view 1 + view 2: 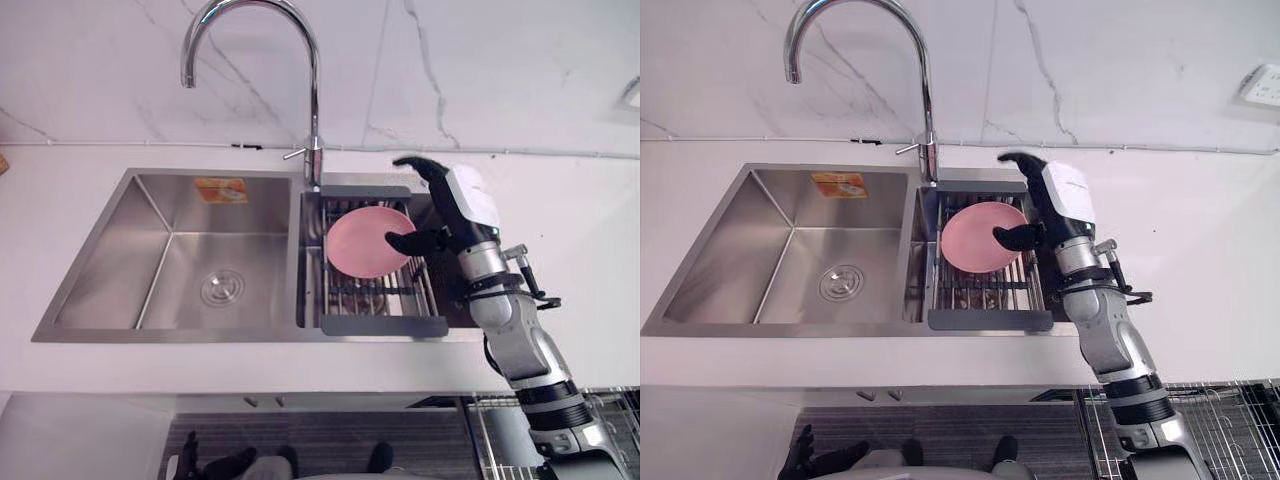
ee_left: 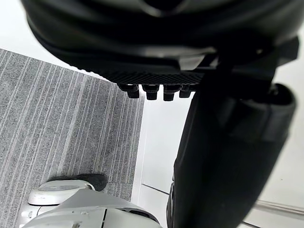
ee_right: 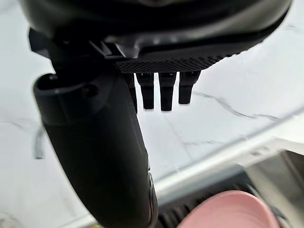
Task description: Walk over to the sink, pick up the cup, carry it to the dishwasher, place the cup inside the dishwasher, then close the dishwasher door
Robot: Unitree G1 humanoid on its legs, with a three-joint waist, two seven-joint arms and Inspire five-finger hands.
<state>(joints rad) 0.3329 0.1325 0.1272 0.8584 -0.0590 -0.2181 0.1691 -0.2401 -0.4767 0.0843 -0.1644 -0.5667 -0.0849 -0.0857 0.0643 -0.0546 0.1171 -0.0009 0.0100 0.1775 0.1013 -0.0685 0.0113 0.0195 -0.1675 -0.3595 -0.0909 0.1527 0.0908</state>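
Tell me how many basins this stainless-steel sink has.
2. The large left basin has a round drain; the smaller right basin holds a grey wire rack with the round pink cup, beside the right robot hand.

left hand: I see its dark bulk close to the lens, holding nothing
fingers: short row of dark tips, straight, touching nothing
thumb: thick and dark, standing out beside the fingers, in no contact that I can see
carpet: grey, fine stripes, well past the hand
white surface: plain, meets the carpet along a straight edge, with one thin dark seam; I can't tell whether it's a wall or a cabinet front
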